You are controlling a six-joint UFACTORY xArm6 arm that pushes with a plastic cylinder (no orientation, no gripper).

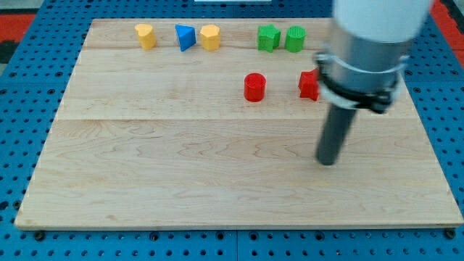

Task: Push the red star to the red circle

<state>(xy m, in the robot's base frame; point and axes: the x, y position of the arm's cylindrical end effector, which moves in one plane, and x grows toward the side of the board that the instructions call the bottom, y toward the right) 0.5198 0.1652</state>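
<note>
While the rod stands upright over the wooden board [145,167], facts below, all placed off the red circle [254,87].
Tip: my tip [328,162] on the board, lower right of red circle, touching no block.
Claw: none, plain rod only.
Writing: none readable.
Red star [308,84]: right of red circle, well apart, partly hidden by arm.
Tip vs star: below it, apart.

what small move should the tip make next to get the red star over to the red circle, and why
Probably swing my tip up and around to the view's right of the red star, which the arm partly hides. The tip now sits below and slightly right of the star, not touching it, while the red circle lies to the star's left at about the same height. From the right side, a leftward push should send the star at the circle.
</note>
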